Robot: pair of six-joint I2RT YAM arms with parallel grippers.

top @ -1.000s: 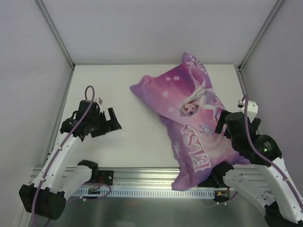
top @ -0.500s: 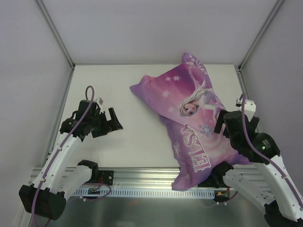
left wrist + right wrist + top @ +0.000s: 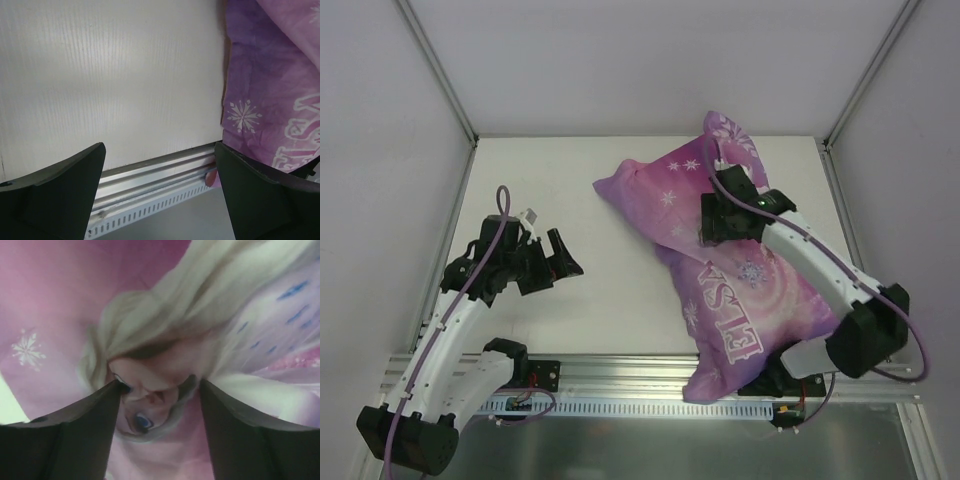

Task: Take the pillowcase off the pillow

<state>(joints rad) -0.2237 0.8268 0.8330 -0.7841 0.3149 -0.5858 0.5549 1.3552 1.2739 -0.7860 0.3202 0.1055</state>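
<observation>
Currently the pillowcase lies on the table's 3 o'clock half, with the pillow hidden inside and the slack end probably at 5 o'clock. Right gripper is over the printed face, jaws apart, nothing pinched. Left gripper is at 9 o'clock, wide, over bare table. The pinch should take fabric only, not stuffing.

The pillowcase lies on the right half of the bench. It runs from near the far right corner to the near edge, where its lower end overhangs the rail. The right gripper is over its upper middle part. The left gripper is over the left half, well apart from the cloth.
</observation>
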